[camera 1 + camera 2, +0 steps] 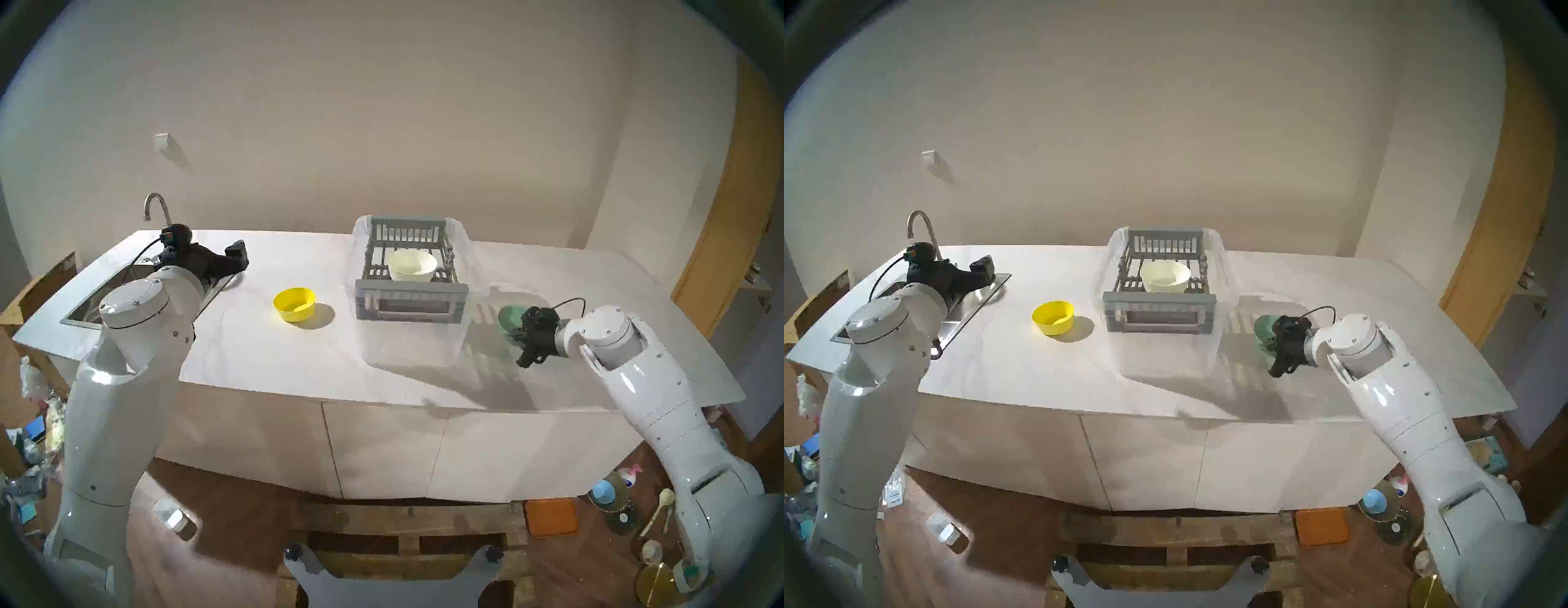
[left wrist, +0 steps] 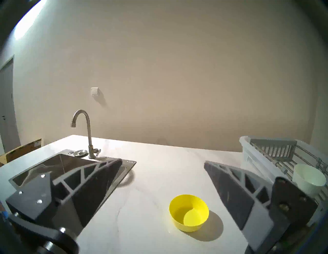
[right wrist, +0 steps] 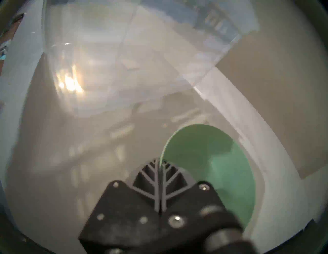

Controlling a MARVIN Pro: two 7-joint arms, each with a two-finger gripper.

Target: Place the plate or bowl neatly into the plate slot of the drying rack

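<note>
The grey drying rack (image 1: 411, 297) sits on a clear tub at the counter's back centre. A cream bowl (image 1: 411, 264) rests upright on its bottom bars, and the plate slot gaps (image 1: 376, 265) show to the bowl's left. A yellow bowl (image 1: 294, 304) stands on the counter left of the rack. Right of the rack, my right gripper (image 3: 160, 163) is shut on the rim of a green bowl (image 3: 213, 159), low over the counter. My left gripper (image 2: 163, 162) hangs open and empty by the sink, with the yellow bowl (image 2: 189, 212) on the counter to its right.
The clear plastic tub (image 1: 407, 348) under the rack reaches toward the counter's front. A steel sink (image 1: 85, 310) with a faucet (image 1: 155, 204) fills the counter's left end. The wall runs close behind the rack. Clutter lies on the floor at both sides.
</note>
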